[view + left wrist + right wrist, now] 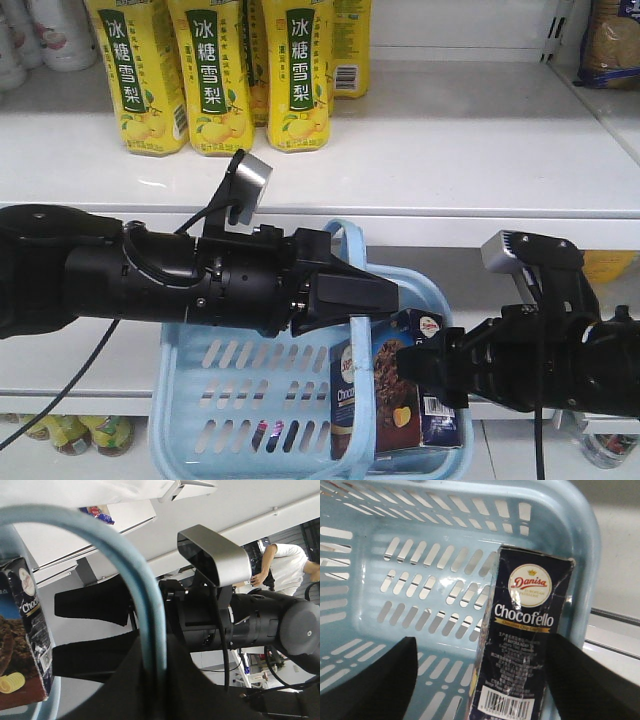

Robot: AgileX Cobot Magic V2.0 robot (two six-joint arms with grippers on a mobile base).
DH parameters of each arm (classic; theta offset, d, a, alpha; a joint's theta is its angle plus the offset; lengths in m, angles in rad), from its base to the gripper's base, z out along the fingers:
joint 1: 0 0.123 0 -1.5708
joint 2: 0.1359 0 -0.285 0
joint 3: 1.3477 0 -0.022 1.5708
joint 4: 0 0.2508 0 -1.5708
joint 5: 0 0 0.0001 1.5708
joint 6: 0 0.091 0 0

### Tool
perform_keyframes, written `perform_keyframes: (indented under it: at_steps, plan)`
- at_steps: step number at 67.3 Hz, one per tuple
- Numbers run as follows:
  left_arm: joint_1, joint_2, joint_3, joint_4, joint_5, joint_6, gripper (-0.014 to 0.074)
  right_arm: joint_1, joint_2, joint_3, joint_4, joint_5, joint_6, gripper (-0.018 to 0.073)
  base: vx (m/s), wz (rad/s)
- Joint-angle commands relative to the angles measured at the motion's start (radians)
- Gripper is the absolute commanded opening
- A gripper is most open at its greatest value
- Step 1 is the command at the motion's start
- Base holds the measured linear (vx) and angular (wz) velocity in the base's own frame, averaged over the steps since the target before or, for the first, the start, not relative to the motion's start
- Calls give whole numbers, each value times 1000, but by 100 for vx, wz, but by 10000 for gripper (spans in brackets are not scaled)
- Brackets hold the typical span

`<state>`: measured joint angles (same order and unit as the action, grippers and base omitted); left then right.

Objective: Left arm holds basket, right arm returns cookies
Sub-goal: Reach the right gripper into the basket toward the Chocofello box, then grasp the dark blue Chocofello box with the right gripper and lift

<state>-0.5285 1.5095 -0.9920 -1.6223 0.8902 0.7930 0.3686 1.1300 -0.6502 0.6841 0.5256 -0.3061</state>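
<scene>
In the middle of the front view the left gripper [385,298] is clamped on the basket [175,380] handle, while the right gripper [481,645] straddles the cookie box [525,650], wide open.

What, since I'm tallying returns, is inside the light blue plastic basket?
One dark navy cardboard Chocofello cookie box, standing by the basket's wall. The thick black left arm covers part of the interior.
</scene>
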Motion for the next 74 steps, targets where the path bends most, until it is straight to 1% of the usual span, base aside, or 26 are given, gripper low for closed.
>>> perform_keyframes:
  at_steps: [1,26,45,50,55,66,74]
  plan:
    - [16,-44,-45,-155,-25,39,-6,-1,-11,-36,16,-57,-12,519,0,0]
    - [16,-44,-45,-155,-25,39,-6,-1,19,-36,24,-60,-14,519,0,0]
    - [16,-44,-45,-155,-25,39,-6,-1,84,-36,66,-59,-58,519,0,0]
    - [16,-44,-45,-156,-25,39,-6,-1,97,-36,88,-56,-80,519,0,0]
    - [16,-44,-45,-156,-25,39,-6,-1,113,-36,132,-53,-120,519,0,0]
    - [16,-44,-45,-156,-25,39,-6,-1,173,-36,252,-41,-240,519,0,0]
    - [16,-44,-45,-156,-25,39,-6,-1,235,-36,317,-40,-314,519,0,0]
